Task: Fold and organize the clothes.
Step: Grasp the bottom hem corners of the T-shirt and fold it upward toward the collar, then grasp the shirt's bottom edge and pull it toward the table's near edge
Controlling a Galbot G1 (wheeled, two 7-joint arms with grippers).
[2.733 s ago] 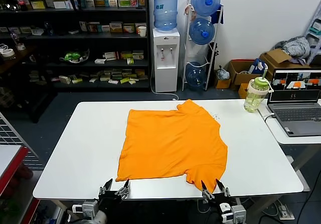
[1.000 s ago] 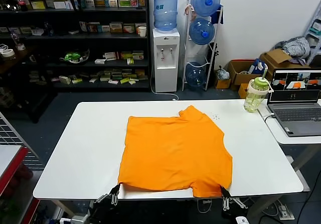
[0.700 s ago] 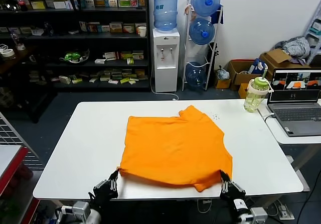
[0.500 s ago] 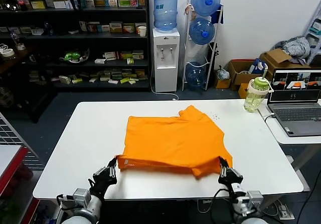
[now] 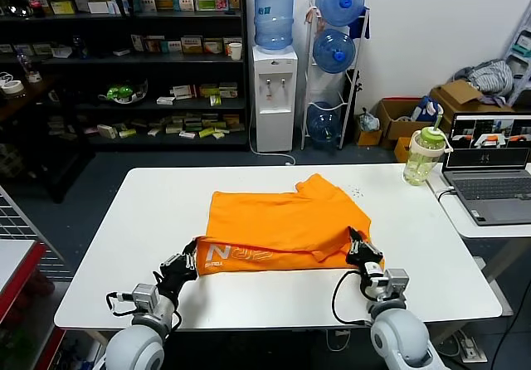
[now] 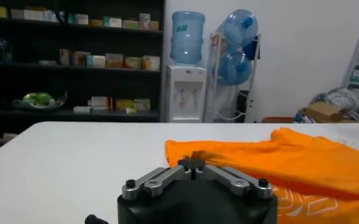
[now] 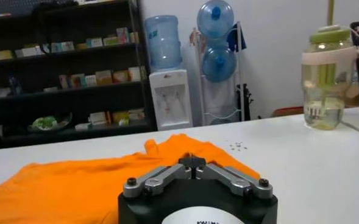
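The orange T-shirt (image 5: pixel 278 221) lies on the white table (image 5: pixel 124 221). Its near hem is folded up and over, so a strip with white lettering (image 5: pixel 241 255) faces up along the front. My left gripper (image 5: pixel 191 260) is shut on the hem's left corner. My right gripper (image 5: pixel 358 244) is shut on the hem's right corner. In the left wrist view the shirt (image 6: pixel 301 161) spreads beyond the shut gripper (image 6: pixel 192 162). In the right wrist view the shirt (image 7: pixel 75 182) lies past the shut gripper (image 7: pixel 192 159).
A green-lidded bottle (image 5: pixel 424 156) stands at the table's far right corner beside an open laptop (image 5: pixel 489 167) on a side table. A water dispenser (image 5: pixel 274 71), spare water jugs and shelves stand behind the table.
Both grippers closed on the shirt's near corners, lifted them and carried the hem away from me over the shirt. The lettered side now shows along the fold.
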